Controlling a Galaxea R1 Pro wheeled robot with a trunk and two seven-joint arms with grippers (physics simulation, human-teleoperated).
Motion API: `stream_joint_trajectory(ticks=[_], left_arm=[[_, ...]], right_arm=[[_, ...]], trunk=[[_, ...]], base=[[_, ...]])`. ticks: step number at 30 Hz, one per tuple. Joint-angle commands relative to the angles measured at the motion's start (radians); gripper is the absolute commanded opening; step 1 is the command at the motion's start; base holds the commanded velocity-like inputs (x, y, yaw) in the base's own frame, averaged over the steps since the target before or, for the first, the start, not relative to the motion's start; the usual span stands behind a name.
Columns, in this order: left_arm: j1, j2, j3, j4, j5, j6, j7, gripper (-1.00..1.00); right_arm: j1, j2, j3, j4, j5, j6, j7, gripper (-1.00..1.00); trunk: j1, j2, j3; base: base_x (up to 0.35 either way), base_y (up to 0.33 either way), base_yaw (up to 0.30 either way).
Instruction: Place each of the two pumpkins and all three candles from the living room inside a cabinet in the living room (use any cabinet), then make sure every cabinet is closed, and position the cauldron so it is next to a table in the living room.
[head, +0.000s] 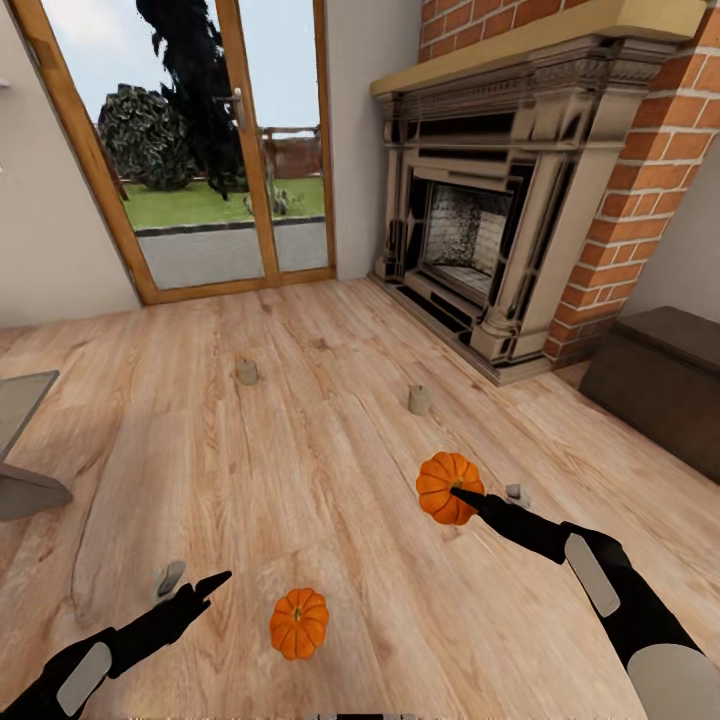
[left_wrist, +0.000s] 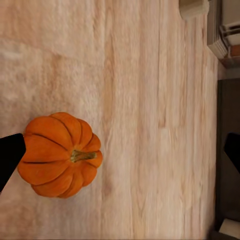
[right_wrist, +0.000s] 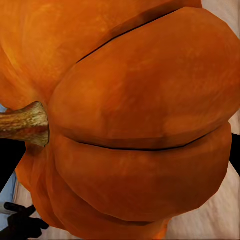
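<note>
Currently, status by item:
Right jaws: the right gripper (head: 462, 493) is at the far pumpkin (head: 449, 487); in the right wrist view its ribbed skin and stem sit hard against the camera, dark finger edges at both sides. Whether they are clamped on it cannot be told.
Left jaws: the left gripper (head: 208, 583) hangs over bare floor (head: 330, 440), spread apart and holding nothing; the near pumpkin (head: 299, 622) lies just beside it on the boards.
Step in hand: judged as picking up the first pumpkin; nothing is in the cabinet (head: 660, 375) yet.
Next move: confirm a firm hold on the round, ribbed body, lift clear, then carry it toward the cabinet, whose fronts appear shut and would need pulling open.
Candles: one (head: 247, 372) toward the glass door (head: 215, 140), one (head: 420, 400) before the fireplace (head: 480, 220).
Edges: fireplace hearth and brick pier are left of the cabinet; the counter (head: 20, 400) corner shows at far left.
Open room: wide bare floor between all items.
</note>
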Motion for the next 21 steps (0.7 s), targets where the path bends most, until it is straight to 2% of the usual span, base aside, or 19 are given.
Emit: stream_joint_trajectory(ticks=[1, 5, 11, 14, 16, 21], left_arm=[[-0.001, -0.001, 0.001, 0.001, 0.005, 0.007, -0.001, 1.00], [0.000, -0.012, -0.013, 0.001, 0.004, 0.006, 0.005, 1.00], [0.000, -0.017, -0.019, 0.001, 0.005, 0.004, 0.052, 1.00], [0.000, -0.018, -0.019, 0.001, 0.005, 0.004, 0.060, 1.00], [-0.001, -0.018, -0.019, 0.001, 0.005, 0.004, 0.062, 1.00], [-0.001, -0.019, -0.018, 0.001, 0.005, 0.004, 0.063, 1.00]], right_arm=[[-0.001, 0.000, -0.001, 0.000, -0.007, 0.008, 0.000, -1.00], [-0.001, -0.002, -0.001, 0.000, -0.007, 0.008, 0.000, -1.00], [-0.001, -0.003, 0.000, -0.007, -0.007, 0.008, -0.001, -1.00], [-0.001, -0.003, 0.001, -0.101, -0.007, 0.012, -0.002, -1.00], [0.000, -0.002, 0.002, -0.165, -0.006, 0.043, -0.005, -1.00], [0.002, -0.001, 0.003, -0.232, -0.006, 0.101, -0.006, -1.00]], trunk=[[0.000, -0.001, -0.005], [0.002, -0.002, -0.020], [0.005, -0.003, -0.043], [0.006, -0.004, -0.055], [0.007, -0.004, -0.063], [0.009, -0.005, -0.082]], base=[[0.000, 0.000, 0.000], [0.000, 0.000, 0.000], [0.000, 0.000, 0.000], [0.000, 0.000, 0.000], [0.000, 0.000, 0.000], [0.000, 0.000, 0.000]])
